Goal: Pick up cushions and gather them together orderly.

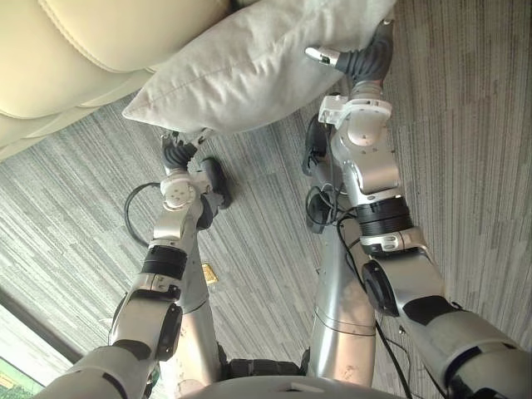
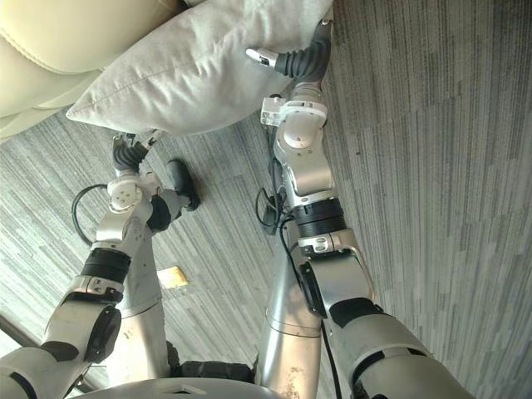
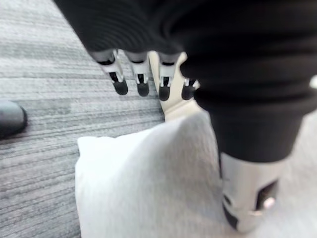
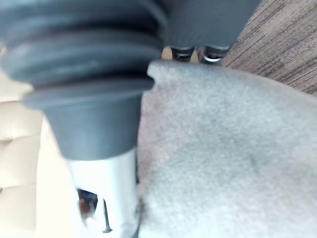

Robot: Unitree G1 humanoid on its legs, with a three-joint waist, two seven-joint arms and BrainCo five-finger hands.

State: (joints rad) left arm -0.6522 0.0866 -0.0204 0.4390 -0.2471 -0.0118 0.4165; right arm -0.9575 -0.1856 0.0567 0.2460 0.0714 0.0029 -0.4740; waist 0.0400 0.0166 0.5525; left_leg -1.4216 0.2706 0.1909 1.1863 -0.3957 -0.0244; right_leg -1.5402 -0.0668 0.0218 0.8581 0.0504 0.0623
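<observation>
Light grey square fabric cushion hangs clear of the grey striped carpet, just in front of the cream padded leather sofa, held up between the two hands. Its top is cut off by the edge of both eye views, and whether its far corner touches the sofa cannot be made out.

From the head, the left hand sits under the cushion's lower edge on the side nearer the sofa, its fingers lost behind the fabric. Its own wrist view supplies them: the fingers reach out nearly straight past a cushion corner, over carpet and a strip of sofa, while the thumb lies flat on the grey cloth. This hand is spread and props the cushion rather than clenching it.

The right hand takes the cushion's edge on the side away from the sofa. In the eye views its thumb is laid across the near face. In the right wrist view the fingers pass over the edge and vanish behind the cushion beyond their roots, so their curl is hidden. With the thumb on one face and the fingers behind, the hand pinches the cushion.
</observation>
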